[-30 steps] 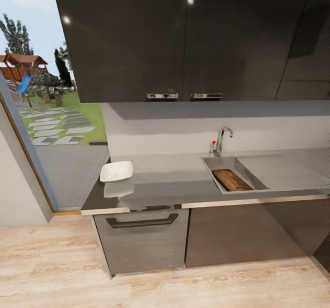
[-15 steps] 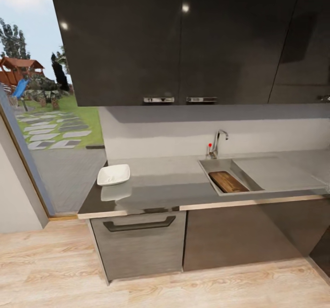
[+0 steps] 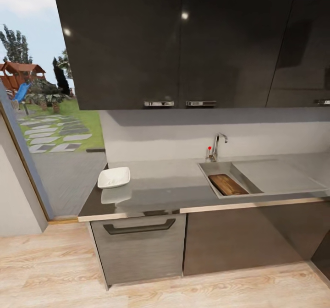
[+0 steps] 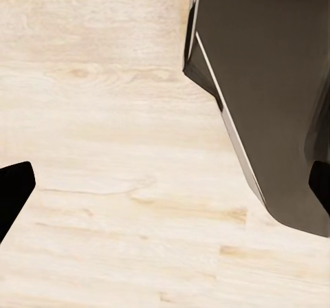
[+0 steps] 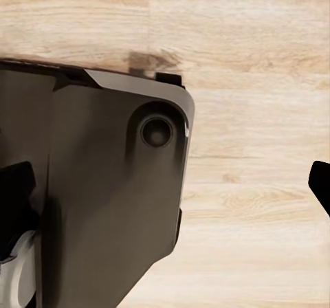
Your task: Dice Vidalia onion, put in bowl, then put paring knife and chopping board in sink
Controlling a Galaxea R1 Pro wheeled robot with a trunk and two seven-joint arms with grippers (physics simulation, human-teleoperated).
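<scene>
Where the grey sink [image 3: 229, 173] is sunk into the right part of the surface [image 3: 169, 184], the brown chopping board [image 3: 228, 184] lies inside the basin, slanting along its floor with one long side close to the basin's front-left wall. The chrome faucet [image 3: 217, 144] rises at the back rim, its red knob [image 3: 209, 148] just beside its base, and the flat drainboard [image 3: 275, 176] stretches away to the right of the basin. The white bowl [image 3: 114, 178] sits well apart from the sink, near the left end of the surface, its reflection showing in the glossy top beneath it. Dark wall cabinets [image 3: 183, 42] hang above, a drawer with a dark handle [image 3: 139, 227] sits below the bowl, and a garden shows through the opening on the left.

The left hand [image 4: 165, 184] points down at the pale wooden floor [image 4: 103, 150], its two dark fingertips [image 4: 14, 188] spread wide to the picture's opposite edges, holding and touching nothing; the robot's dark base [image 4: 275, 102] lies beside it. The right hand [image 5: 172, 191] is likewise spread wide and empty, hanging over the base and the floor.
</scene>
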